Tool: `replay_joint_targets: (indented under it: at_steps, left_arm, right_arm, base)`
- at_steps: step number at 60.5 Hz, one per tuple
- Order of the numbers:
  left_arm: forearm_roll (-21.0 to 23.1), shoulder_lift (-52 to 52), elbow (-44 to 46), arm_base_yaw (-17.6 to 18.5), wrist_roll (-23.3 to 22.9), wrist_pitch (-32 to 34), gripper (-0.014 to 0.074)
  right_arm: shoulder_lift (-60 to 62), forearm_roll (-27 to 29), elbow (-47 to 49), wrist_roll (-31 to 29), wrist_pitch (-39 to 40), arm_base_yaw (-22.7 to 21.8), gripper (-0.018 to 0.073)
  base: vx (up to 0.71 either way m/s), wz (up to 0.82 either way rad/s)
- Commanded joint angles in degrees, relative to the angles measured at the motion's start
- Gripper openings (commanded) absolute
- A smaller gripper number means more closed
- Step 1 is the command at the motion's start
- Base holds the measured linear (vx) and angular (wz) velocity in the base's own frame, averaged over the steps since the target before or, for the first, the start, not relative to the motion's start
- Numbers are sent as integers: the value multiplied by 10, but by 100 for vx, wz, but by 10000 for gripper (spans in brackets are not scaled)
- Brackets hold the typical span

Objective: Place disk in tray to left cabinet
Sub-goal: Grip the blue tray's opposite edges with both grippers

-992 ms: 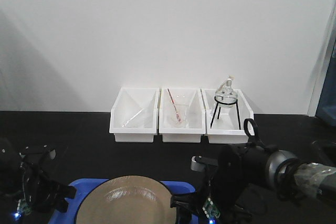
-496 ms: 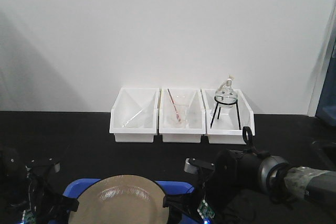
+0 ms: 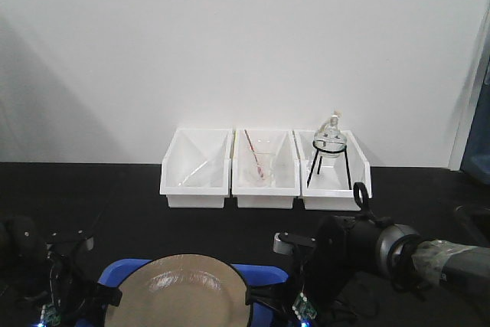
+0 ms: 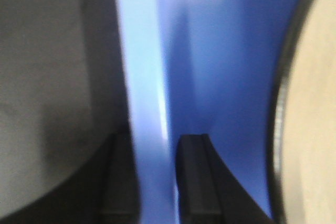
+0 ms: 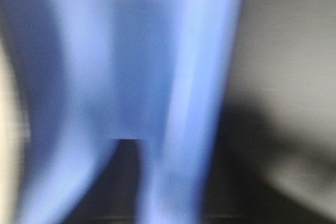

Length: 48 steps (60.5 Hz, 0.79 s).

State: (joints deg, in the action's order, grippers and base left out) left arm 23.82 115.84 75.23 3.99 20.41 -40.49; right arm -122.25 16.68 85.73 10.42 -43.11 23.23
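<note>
Two arms are sharing the carrying step, I judge: my left gripper (image 4: 152, 182) is pinching the left rim of the bright blue rectangular plastic tray (image 3: 264, 272), with the large round tan plate (image 3: 184, 292) lying in it. My right gripper (image 3: 268, 296) is at the right rim, its hold too blurred to tell. The next move is calling for level, matched travel.

disk (image 3: 182, 290): glossy tan glaze inside, looks ceramic, thin black rim
tray (image 3: 121, 269): bright blue plastic, smooth, slight sheen
bins (image 3: 196, 168): white plastic, smooth, semi-gloss
flask (image 3: 331, 138): clear glass, shiny
stand (image 3: 329, 168): thin black wire, looks like metal
tabletop (image 3: 99, 197): black, matt
wall (image 3: 230, 36): white, matt, smooth
</note>
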Motion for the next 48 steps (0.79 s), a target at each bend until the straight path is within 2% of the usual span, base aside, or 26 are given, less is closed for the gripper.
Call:
replay_joint_targets:
  at_steps: [1,4,10,31,37,48]
  left_arm:
    - [105,-12,7,17,0,-42,138]
    - [120,-12,7,17,0,-47,84]
    - [144,-12,7,17,0,-58,-10]
    - [221,-49,9,17,-12,-96,-4]
    - [230,-69,9,17,-50,-111,-2]
    - [234,-109,9,17,-68,-114,-1]
  right_arm:
    - [29,34,16,-6,16,7,36]
    - [29,34,16,-5,16,7,-12]
    - [30,41,16,-4,16,7,-11]
    - [75,53,16,7,12,0,-8]
    - [94,67,16,23,-2,-20,-8]
    - [136,95,16,9,-33,-65,-8]
  base:
    - [0,0]
    - [0,0]
    - [0,0]
    - [0,0]
    - [0,0]
    - [0,0]
